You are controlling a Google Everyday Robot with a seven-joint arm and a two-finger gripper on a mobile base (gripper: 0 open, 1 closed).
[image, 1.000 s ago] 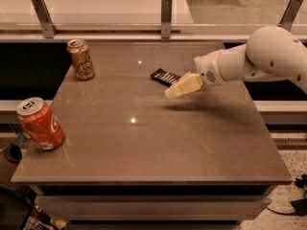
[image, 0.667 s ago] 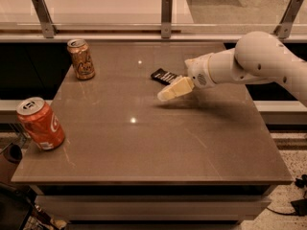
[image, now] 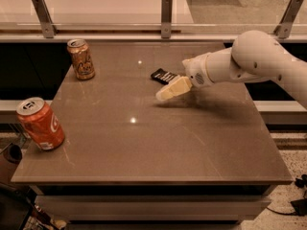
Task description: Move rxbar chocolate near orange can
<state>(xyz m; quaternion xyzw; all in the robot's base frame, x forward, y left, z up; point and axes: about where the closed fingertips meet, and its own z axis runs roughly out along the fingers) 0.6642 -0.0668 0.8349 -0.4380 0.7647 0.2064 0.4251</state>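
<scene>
Just behind the gripper (image: 164, 94), on the side away from the camera, the rxbar chocolate (image: 163, 75) lies flat on the table (image: 144, 147). The bar's near right end runs under the cream-coloured body of the gripper and is hidden there, so contact between the two cannot be confirmed. The gripper's tip points down and to the left as the camera sees it, ending just in front of the bar and low over the tabletop, with its shadow directly beneath. Whether the gripper is spread or pressed together cannot be told: it shows as one pale wedge, and nothing is seen held in it. The white arm (image: 259, 61) enters from the right and reaches across the table's right half. The rxbar chocolate is a small, flat, black rectangular wrapper with white lettering on its upper face; it is turned at an angle to the table edges, with its far left corner pointing toward the back rail. The orange can (image: 81, 59) stands upright well to the left of the gripper and somewhat farther back, near the table's far left corner, well apart from the bar. A red can (image: 41, 123) stands upright far to the left of the gripper and nearer the camera, at the table's left edge.
</scene>
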